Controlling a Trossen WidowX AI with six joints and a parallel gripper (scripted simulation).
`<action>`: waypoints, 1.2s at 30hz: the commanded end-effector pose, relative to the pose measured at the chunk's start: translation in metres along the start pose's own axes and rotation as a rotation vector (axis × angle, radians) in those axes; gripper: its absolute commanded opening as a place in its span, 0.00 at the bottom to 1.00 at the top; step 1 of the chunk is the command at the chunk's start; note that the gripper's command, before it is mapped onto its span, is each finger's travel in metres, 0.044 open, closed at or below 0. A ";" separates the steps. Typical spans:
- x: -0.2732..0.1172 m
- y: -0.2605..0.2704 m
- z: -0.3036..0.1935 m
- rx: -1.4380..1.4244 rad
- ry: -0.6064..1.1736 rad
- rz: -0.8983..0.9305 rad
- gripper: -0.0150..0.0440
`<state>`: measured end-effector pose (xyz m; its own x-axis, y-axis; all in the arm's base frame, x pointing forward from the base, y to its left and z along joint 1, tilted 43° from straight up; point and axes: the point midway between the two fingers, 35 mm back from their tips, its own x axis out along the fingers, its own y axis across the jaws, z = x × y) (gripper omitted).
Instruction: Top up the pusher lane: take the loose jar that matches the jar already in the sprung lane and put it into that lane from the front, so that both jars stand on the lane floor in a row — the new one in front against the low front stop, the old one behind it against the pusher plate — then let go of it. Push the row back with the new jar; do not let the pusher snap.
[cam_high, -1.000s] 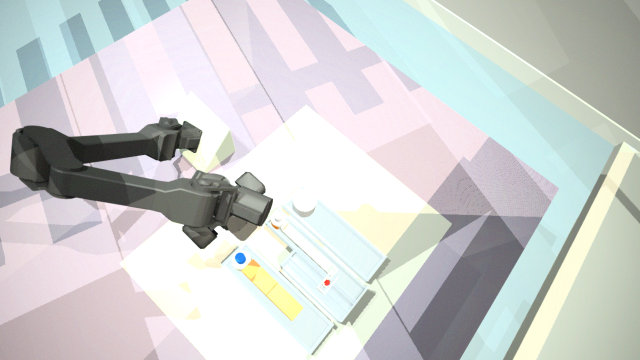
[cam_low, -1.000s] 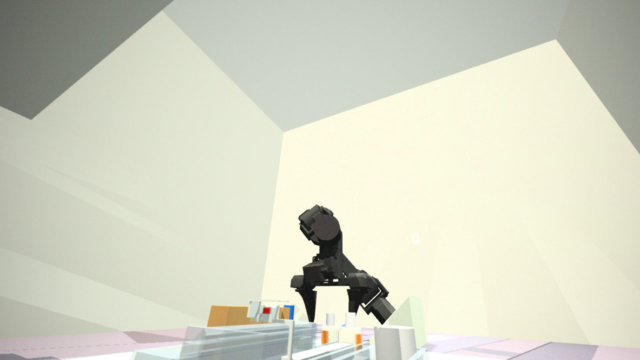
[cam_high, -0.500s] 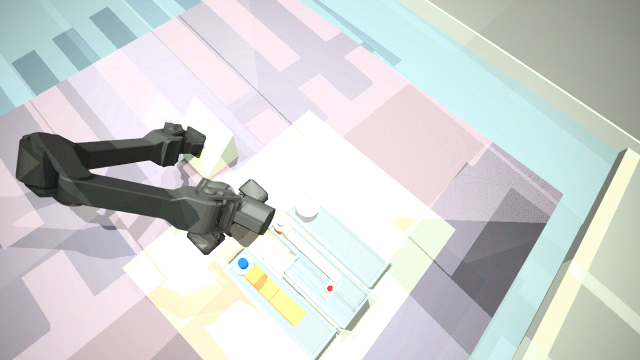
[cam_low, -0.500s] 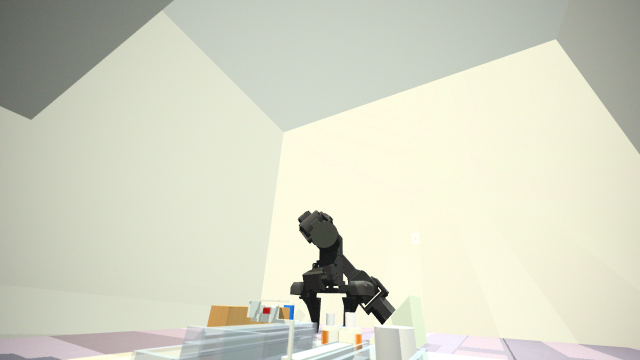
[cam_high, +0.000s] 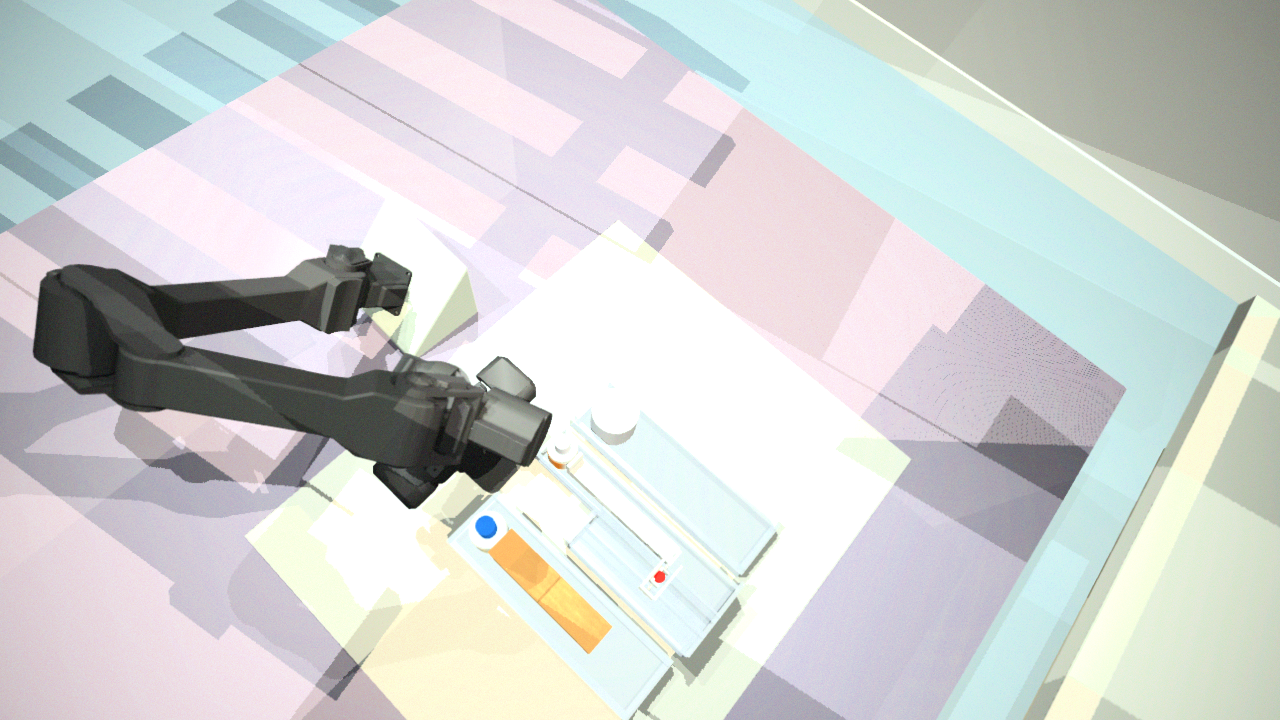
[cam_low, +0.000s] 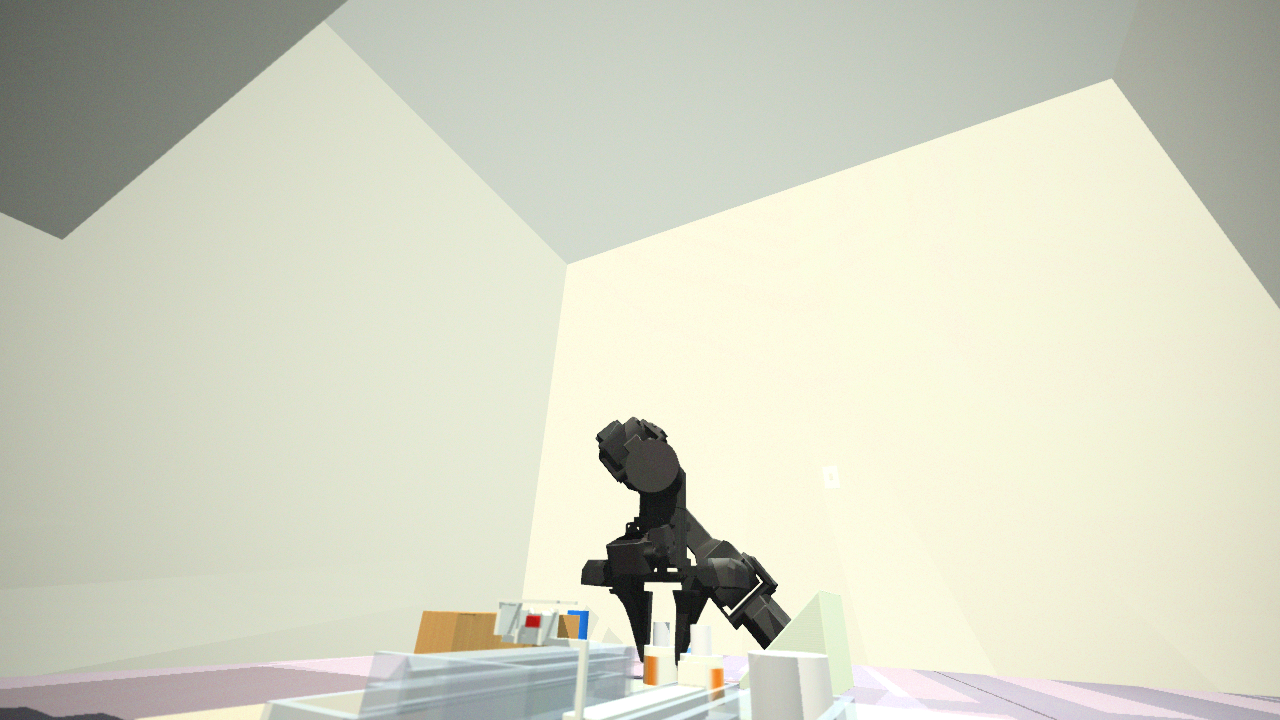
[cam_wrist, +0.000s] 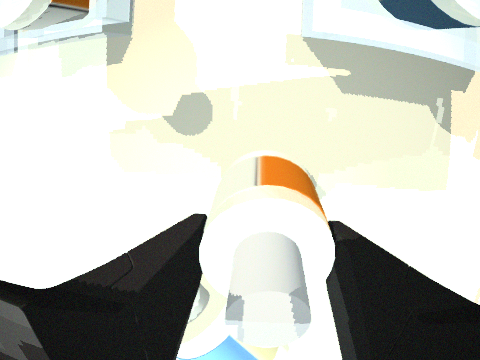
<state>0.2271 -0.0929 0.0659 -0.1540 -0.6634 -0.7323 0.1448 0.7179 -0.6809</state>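
Observation:
My gripper (cam_low: 663, 658) (cam_wrist: 266, 231) points down and is shut on a loose white jar with an orange label (cam_low: 650, 669) (cam_wrist: 287, 172) and a pale grey cap. The fingers grip its sides. Any gap beneath it cannot be made out. The fingers are hidden behind the arm in the top view. A like jar with an orange label (cam_high: 561, 450) (cam_low: 700, 671) stands at the near end of the middle lane unit, partly cut off at the wrist view's upper left. A clear slider with a red mark (cam_high: 659, 576) (cam_low: 532, 620) sits farther back. The pusher plate cannot be made out.
A loose jar with a light blue label (cam_wrist: 227, 350) lies close by, partly hidden by a finger. A blue-topped jar (cam_high: 486, 527) and orange-brown blocks (cam_high: 550, 586) occupy the left tray (cam_high: 631, 677). A white cylinder (cam_high: 614, 419) (cam_low: 787, 685) stands in the right tray (cam_high: 707, 501).

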 end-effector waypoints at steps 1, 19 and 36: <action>-0.016 0.002 0.005 0.004 -0.009 0.008 0.25; -0.100 0.006 0.005 0.003 -0.006 0.007 0.25; -0.056 0.071 0.037 0.002 -0.009 0.009 0.25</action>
<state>0.2784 -0.0145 0.0753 -0.1396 -0.6604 -0.7378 0.1488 0.7227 -0.6750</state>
